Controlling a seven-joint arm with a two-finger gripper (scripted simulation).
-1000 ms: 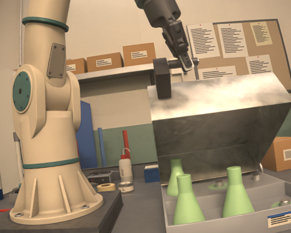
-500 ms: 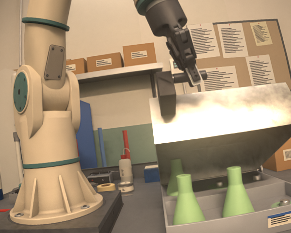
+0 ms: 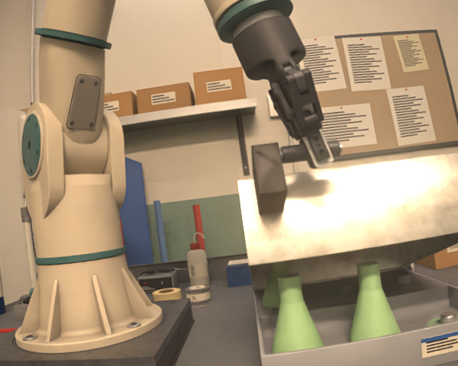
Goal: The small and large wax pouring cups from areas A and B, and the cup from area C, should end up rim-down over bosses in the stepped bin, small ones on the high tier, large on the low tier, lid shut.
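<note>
Three green cups stand rim-down in the stepped bin (image 3: 363,323): one large at the front left (image 3: 294,315), one large at the front right (image 3: 372,303), and a third (image 3: 274,285) behind them, partly hidden by the lid. A bare boss (image 3: 447,317) shows at the bin's right. The metal lid (image 3: 355,209) is tilted partway down over the bin, hinged at the far side. A dark block handle (image 3: 269,177) with a short bar sticks out from the lid's free edge. My gripper (image 3: 320,151) is closed around the handle's bar above the lid.
The arm's cream base (image 3: 79,220) fills the left on a dark plinth. Behind it on the bench lie a tape roll (image 3: 167,294), a squeeze bottle (image 3: 198,262), a small jar and a blue block. A shelf with boxes and a cork board line the wall.
</note>
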